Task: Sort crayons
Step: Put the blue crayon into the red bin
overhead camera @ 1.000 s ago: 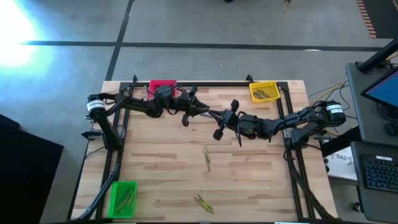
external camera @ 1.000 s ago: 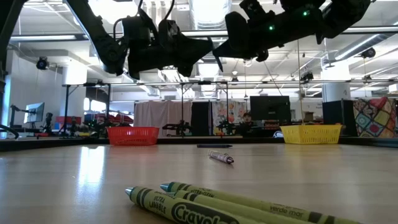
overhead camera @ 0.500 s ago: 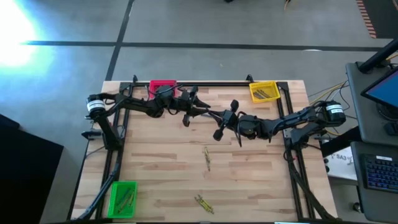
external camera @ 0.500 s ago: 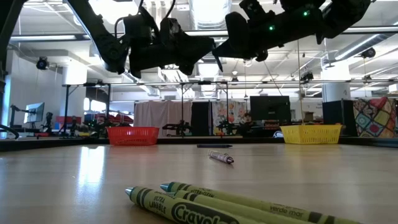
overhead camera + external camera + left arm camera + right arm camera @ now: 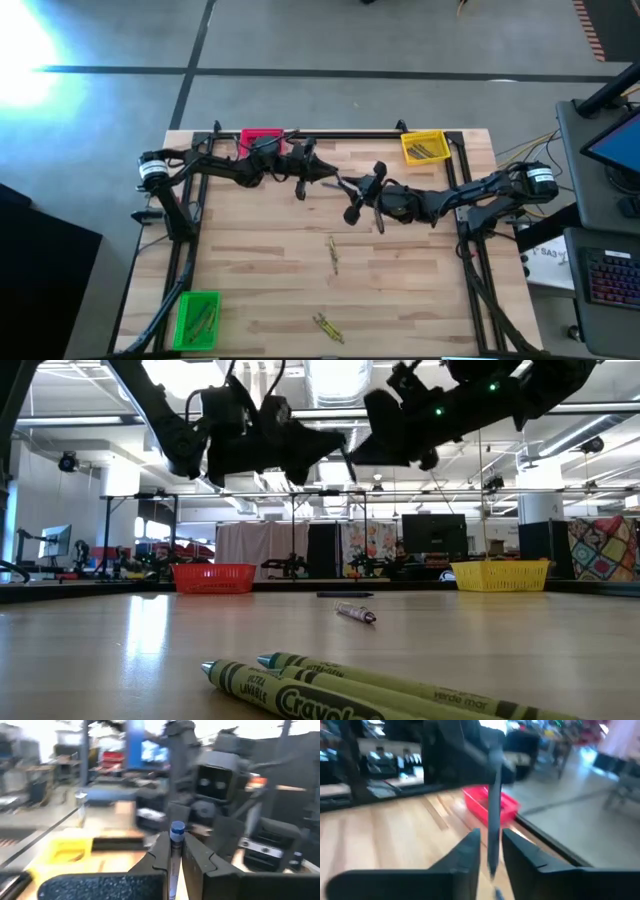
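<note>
Both arms meet high above the far middle of the pale wooden bench (image 5: 260, 250). The left gripper (image 5: 173, 851) has its jaws closed tight on a thin grey-blue crayon (image 5: 176, 840), which stands up between them with its blue tip showing above. The right gripper (image 5: 491, 851) sits just across from it, jaws parted a little on either side of the same crayon, seen there as a dark stick (image 5: 494, 815) running down into the gap; whether they touch it I cannot tell.

On the bench below, a single loose crayon (image 5: 333, 254) lies near the middle, and three olive-green paper-wrapped crayons (image 5: 330, 685) lie side by side close to the near edge. The yellow plastic bin (image 5: 424, 147) at the far right corner holds several sticks, the green plastic bin (image 5: 197, 319) at the near left corner holds a few too, and the pink-red plastic bin (image 5: 262, 138) stands at the far edge, partly behind the left arm
</note>
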